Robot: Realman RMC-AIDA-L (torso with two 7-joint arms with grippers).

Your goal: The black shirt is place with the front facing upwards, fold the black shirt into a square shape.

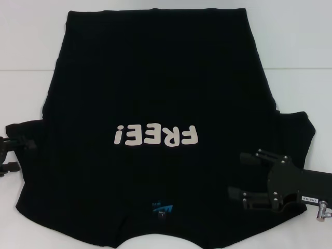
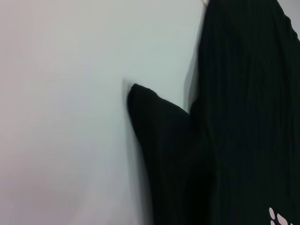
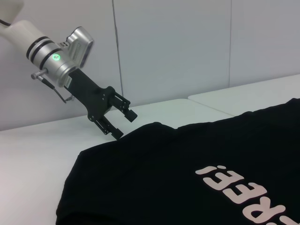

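Your black shirt (image 1: 155,88) lies flat, front up, on the white table (image 1: 295,46).
Your right gripper (image 1: 243,176) hovers with jaws wide over its right sleeve; your left gripper (image 3: 123,124), also wide, sits at the left sleeve's edge.

A white table (image 1: 31,62) formed the work surface, its bare top showing along the far edge and down both the left and right sides in the head view. A faint seam ran across this top on the right side, well toward the far half. In the right wrist view, the same seam divided the top into two slabs lying flush. Behind the table stood a pale wall (image 3: 187,42) of flat panels, with narrow vertical joints between them. The left wrist view showed bare white tabletop beside the black shirt. No other loose items were seen.
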